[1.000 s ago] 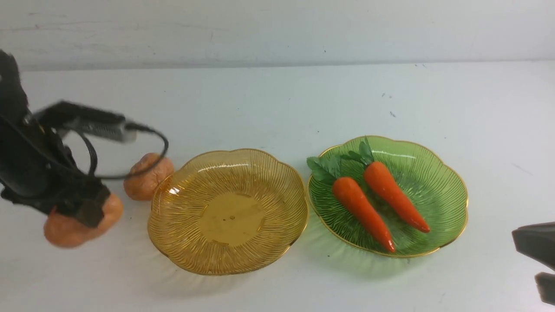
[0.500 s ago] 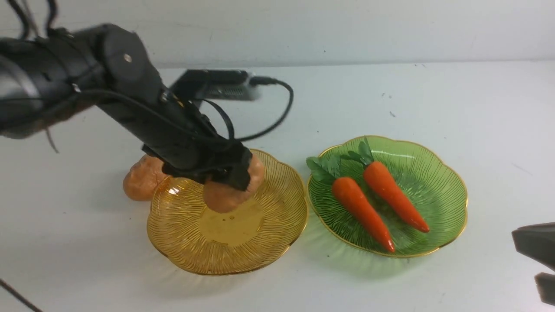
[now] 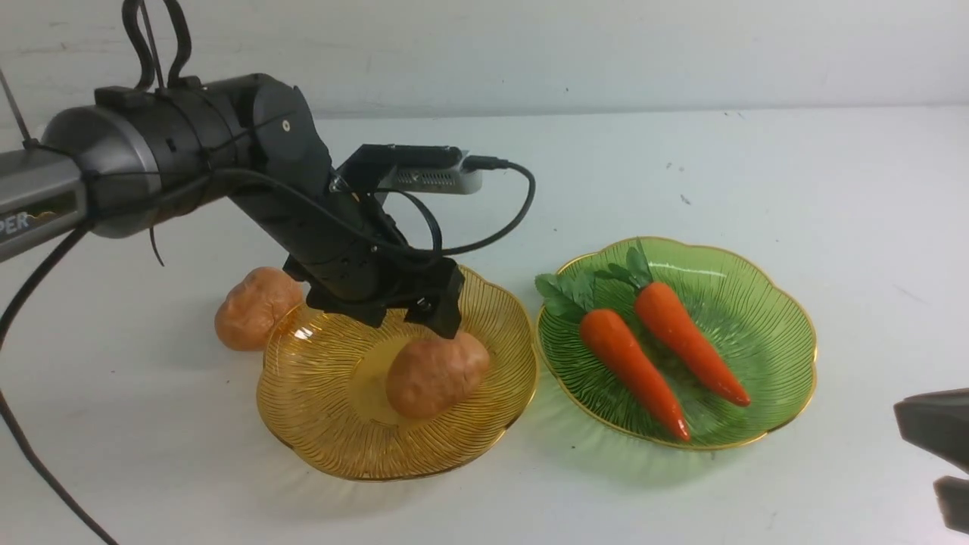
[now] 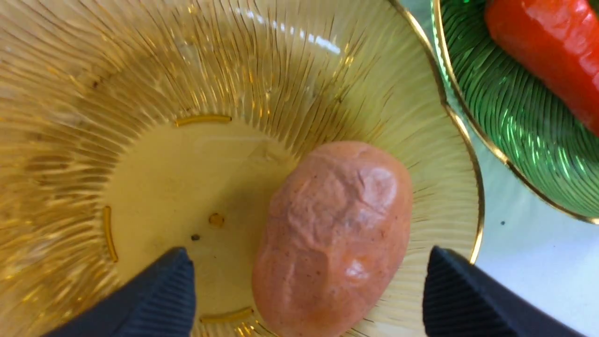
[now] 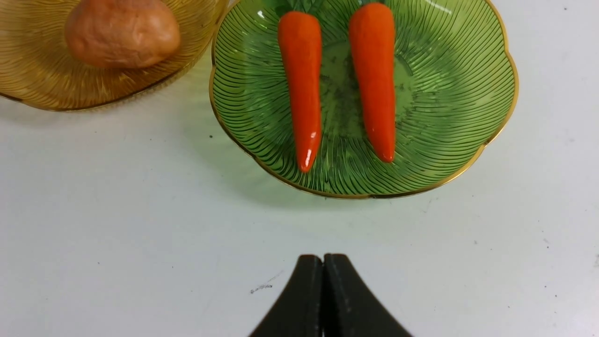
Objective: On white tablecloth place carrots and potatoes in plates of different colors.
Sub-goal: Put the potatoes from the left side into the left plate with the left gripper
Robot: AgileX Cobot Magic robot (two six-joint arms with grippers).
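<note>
Potato (image 3: 437, 376) lies in amber plate (image 3: 318, 446), left gripper (image 4: 307, 252) spread wide just above it, not touching.
Second potato (image 3: 253, 306) sits on white cloth (image 3: 681, 166) against the amber plate's left rim. Two carrots (image 3: 632, 363) lie side by side in green plate (image 3: 764, 318). Right gripper (image 5: 323, 290) is pressed together, empty, near the green plate.

Left arm (image 3: 174, 144) — silver-grey tube with partial "PER" label (image 3: 24, 219), black wrist links, small screws (image 3: 285, 126), looped black cables (image 3: 531, 195), grey wrist camera (image 3: 435, 179). Left-gripper fingers (image 4: 159, 299) — black, ribbed.
</note>
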